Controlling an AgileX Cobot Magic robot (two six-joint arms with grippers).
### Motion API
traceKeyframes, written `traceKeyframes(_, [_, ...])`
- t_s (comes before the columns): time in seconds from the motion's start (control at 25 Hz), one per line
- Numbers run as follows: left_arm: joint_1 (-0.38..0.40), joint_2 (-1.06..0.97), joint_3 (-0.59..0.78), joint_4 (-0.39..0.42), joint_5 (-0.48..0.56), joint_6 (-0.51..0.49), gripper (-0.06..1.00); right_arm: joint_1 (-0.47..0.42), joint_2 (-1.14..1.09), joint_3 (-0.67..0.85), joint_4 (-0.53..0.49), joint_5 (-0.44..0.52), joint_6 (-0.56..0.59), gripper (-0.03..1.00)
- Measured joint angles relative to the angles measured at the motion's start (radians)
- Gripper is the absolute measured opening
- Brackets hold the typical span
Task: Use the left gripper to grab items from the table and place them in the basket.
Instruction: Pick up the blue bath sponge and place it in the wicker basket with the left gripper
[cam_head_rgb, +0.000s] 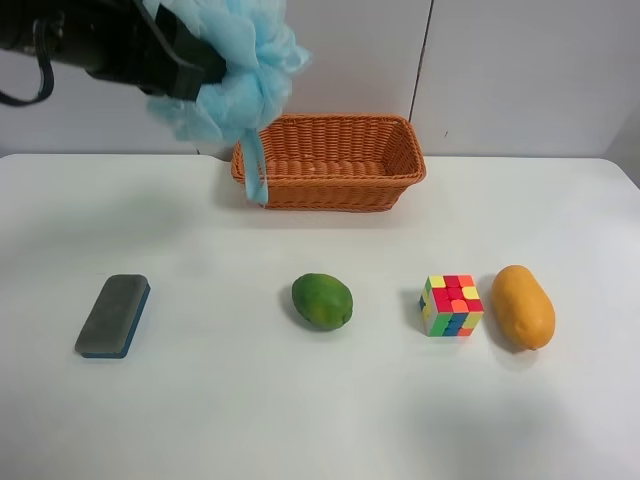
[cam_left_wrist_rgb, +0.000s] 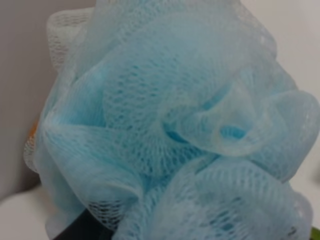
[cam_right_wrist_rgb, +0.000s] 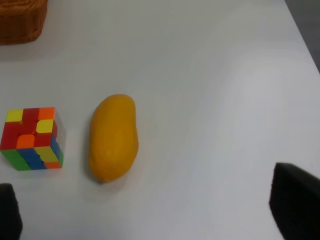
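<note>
Left gripper (cam_head_rgb: 203, 76) clamped on pouf (cam_head_rgb: 248, 58), high above table (cam_head_rgb: 200, 410); pouf tail hangs at basket (cam_head_rgb: 335, 160) corner. Right gripper (cam_right_wrist_rgb: 150, 207) fingers wide apart, empty.

The basket (cam_head_rgb: 330, 190) stands open on top; the pouf (cam_head_rgb: 245, 70) hangs above one rim corner, tail dangling outside it; bare table (cam_head_rgb: 330, 245) lies just before the basket

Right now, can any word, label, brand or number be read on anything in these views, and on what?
None: no readable text in any view. The puzzle cube, green mango, orange mango, grey-topped block, basket and bath pouf show no lettering, labels or numbers.
</note>
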Motion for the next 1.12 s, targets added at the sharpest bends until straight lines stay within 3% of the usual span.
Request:
traceKeyframes(0.8, [0.005, 0.827, -0.649, 0.027, -0.055, 0.000, 0.32, 0.000, 0.000, 0.000, 0.000, 0.000, 0.000, 0.99])
traceKeyframes(1.12, [0.005, 0.944, -0.711, 0.034, -0.068, 0.000, 0.32, 0.000, 0.000, 0.000, 0.000, 0.000, 0.000, 0.99])
